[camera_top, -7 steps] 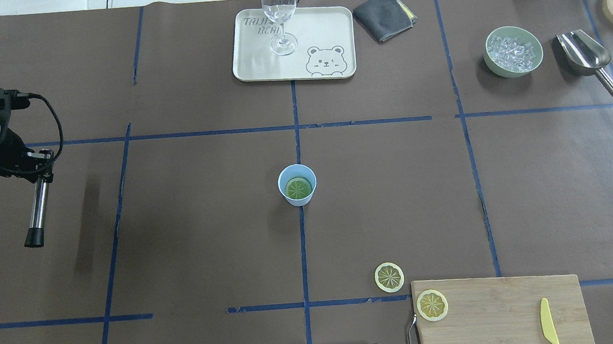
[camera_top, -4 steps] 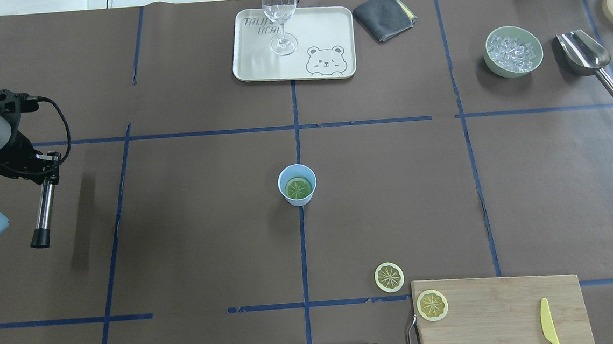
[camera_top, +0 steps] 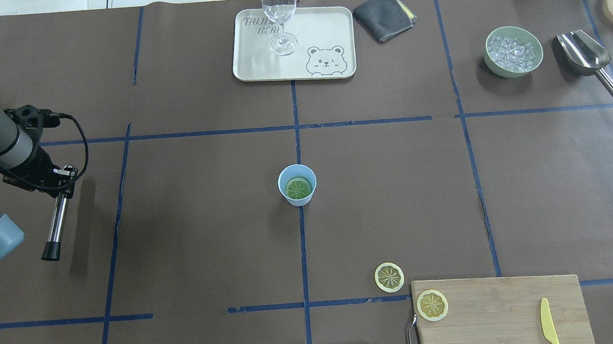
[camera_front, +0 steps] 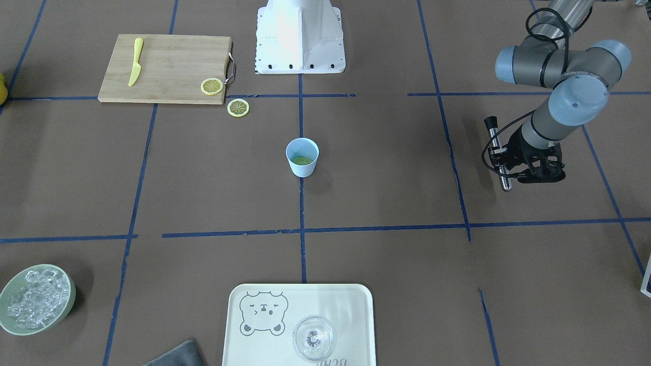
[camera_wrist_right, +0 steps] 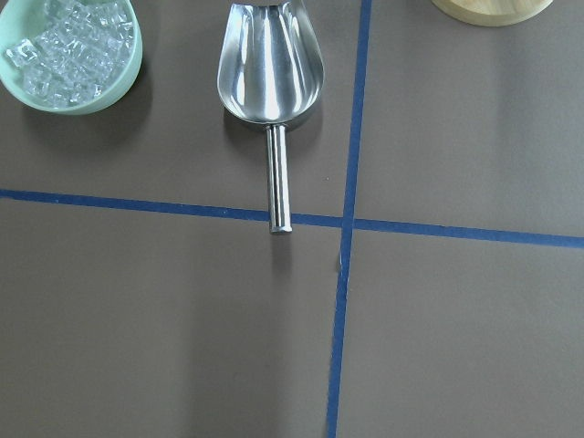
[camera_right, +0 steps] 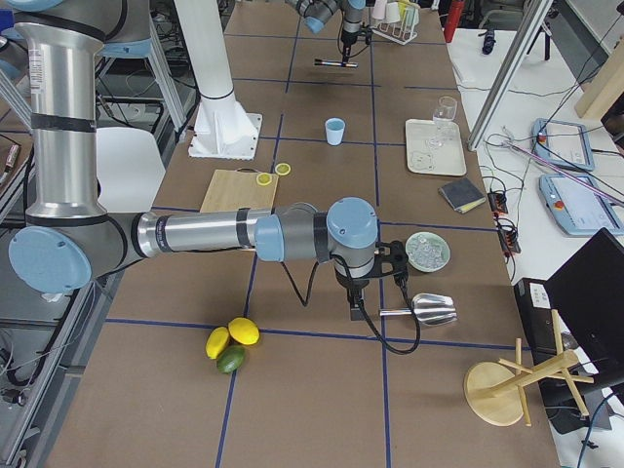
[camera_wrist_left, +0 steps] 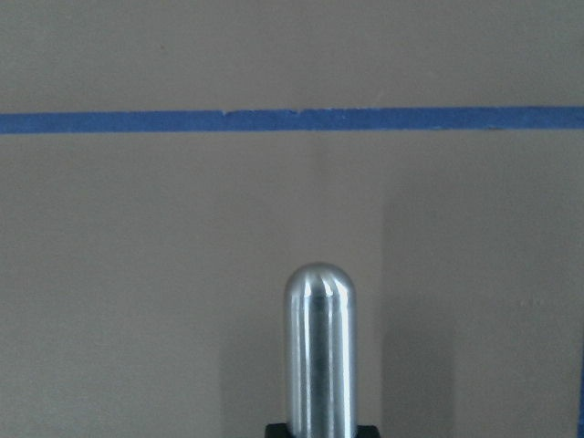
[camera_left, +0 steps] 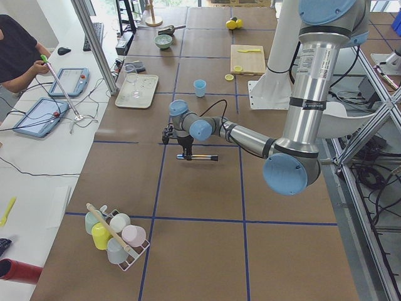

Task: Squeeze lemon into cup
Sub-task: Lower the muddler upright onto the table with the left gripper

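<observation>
The light-blue cup (camera_top: pixel 297 184) stands at the table's middle with one lemon slice (camera_top: pixel 298 188) lying flat inside; both also show in the front view, cup (camera_front: pixel 302 157) and slice (camera_front: pixel 302 160). A second slice (camera_top: pixel 389 277) lies on the table and a third (camera_top: pixel 432 304) on the cutting board's corner. My left gripper (camera_top: pixel 61 181) is far left of the cup, shut on a steel rod with a black tip (camera_top: pixel 54 227), held level above the table. My right gripper (camera_right: pixel 353 304) hangs over the scoop's handle; I cannot tell whether it is open.
A wooden cutting board (camera_top: pixel 500 315) with a yellow knife (camera_top: pixel 549 323) is at the near right. A bear tray (camera_top: pixel 323 30) with a wine glass (camera_top: pixel 279 12), a grey cloth (camera_top: pixel 384 15), a bowl of ice (camera_top: pixel 513 51) and a steel scoop (camera_top: pixel 587 58) line the far side.
My left arm has moved down a little with the steel rod still in its grip. The cup and the lemon slices have not moved.
</observation>
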